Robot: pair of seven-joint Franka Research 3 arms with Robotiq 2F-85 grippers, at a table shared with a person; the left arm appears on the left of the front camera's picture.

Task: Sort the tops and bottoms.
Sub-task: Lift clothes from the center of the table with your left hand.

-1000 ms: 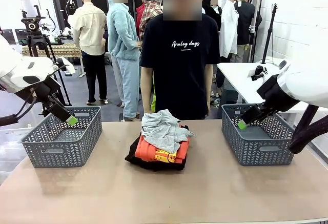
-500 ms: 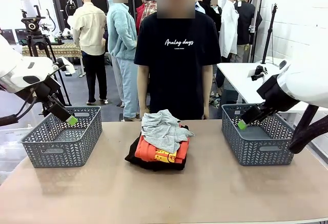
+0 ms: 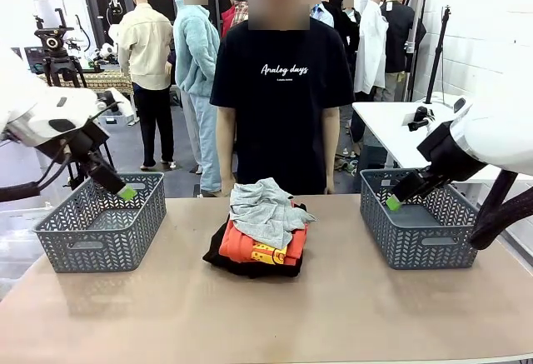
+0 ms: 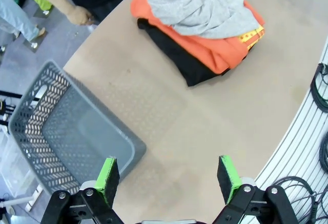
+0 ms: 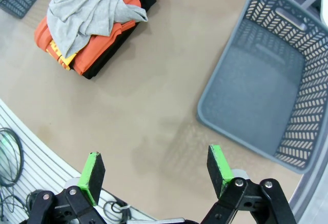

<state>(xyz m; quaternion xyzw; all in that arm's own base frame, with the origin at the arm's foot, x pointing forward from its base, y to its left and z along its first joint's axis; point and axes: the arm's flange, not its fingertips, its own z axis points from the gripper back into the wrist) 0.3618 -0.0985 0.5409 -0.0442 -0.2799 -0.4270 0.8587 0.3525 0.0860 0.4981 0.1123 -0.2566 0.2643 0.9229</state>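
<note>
White script reading "Analog days" stands on the chest of the person's black T-shirt (image 3: 283,106), a smaller line beneath it being illegible, as is the yellow patch (image 3: 268,255) on the orange top (image 3: 248,244).

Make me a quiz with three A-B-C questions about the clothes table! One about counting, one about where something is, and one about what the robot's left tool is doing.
1. How many grey baskets are on the table?
A. One. B. Two. C. Three.

2. Where is the pile of clothes?
A. Inside a basket. B. On the table, between the baskets. C. On the floor.

3. What is the left tool doing?
A. Squeezing a sock. B. Shut tight, empty. C. Open, holding nothing.

Answers:
1 B: there is the left basket and the right basket, one at each end.
2 B: the pile sits in the middle of the table, with a basket on either side.
3 C: its green pads stand wide apart and grip nothing.
</note>
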